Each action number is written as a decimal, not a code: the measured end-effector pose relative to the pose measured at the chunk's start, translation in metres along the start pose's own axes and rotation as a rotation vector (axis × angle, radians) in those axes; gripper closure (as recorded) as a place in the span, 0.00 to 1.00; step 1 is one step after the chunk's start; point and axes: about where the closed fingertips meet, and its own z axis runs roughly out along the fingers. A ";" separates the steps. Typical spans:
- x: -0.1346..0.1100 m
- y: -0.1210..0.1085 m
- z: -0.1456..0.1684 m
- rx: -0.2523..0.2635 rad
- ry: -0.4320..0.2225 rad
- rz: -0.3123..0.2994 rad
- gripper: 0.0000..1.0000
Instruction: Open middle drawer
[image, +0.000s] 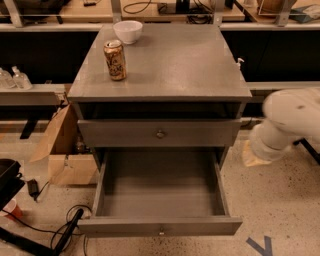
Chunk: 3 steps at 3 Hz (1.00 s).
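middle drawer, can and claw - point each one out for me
middle drawer (160, 227): camera view, centre of its pulled-out front panel
can (115, 60): camera view, label side, standing on the cabinet top (175, 60)
claw (255, 154): camera view, tan tip, off to the right of the open drawer

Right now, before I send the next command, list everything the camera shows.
grey metal cabinet: one, grey, centre of view
white round bowl: one, white, back left of the cabinet top
gold-brown drink can: one, upright, in front of the bowl
closed grey upper drawer: one, round knob, just below the top
shallow grey middle drawer: one, pulled out towards the camera
brown cardboard box: one, on the floor left of the cabinet
clear plastic bottles: two, far left ledge
black cables: several, floor lower left
white robot arm: one, right edge
tan gripper: one, right of the open drawer, apart from it
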 end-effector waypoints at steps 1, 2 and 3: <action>0.030 0.031 -0.081 0.194 0.045 0.109 1.00; 0.043 0.069 -0.140 0.369 0.073 0.192 0.82; 0.053 0.078 -0.157 0.427 0.086 0.228 0.59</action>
